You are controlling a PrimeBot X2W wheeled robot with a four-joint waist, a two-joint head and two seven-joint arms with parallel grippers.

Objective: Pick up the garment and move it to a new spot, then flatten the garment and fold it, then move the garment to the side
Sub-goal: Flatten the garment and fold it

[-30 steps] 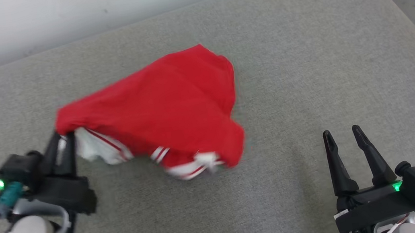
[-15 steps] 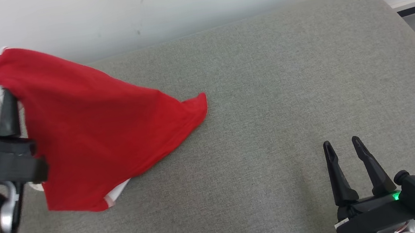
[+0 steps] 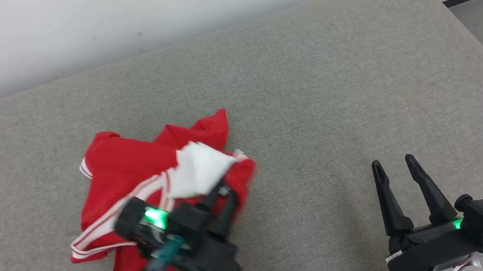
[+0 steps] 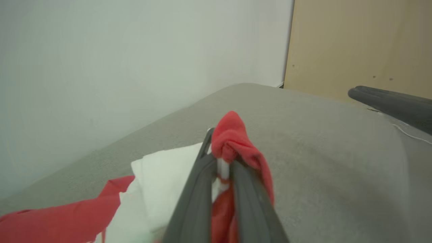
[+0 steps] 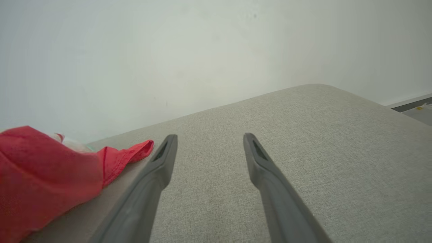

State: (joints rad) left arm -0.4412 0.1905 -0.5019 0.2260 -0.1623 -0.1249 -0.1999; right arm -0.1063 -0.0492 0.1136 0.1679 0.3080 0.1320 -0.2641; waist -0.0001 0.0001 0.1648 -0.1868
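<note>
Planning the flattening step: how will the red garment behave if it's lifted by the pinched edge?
Probably floppy: the red garment lies crumpled in loose folds, and the bit pinched in the left gripper bunches over its fingertips. Likely light, as the cloth looks thin. It may drag rather than slide on the textured grey cushion.

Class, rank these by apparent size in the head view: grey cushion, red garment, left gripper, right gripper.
1. grey cushion
2. red garment
3. left gripper and right gripper: they look about alike, and the left is blurred and angled, so I leave them unranked.
</note>
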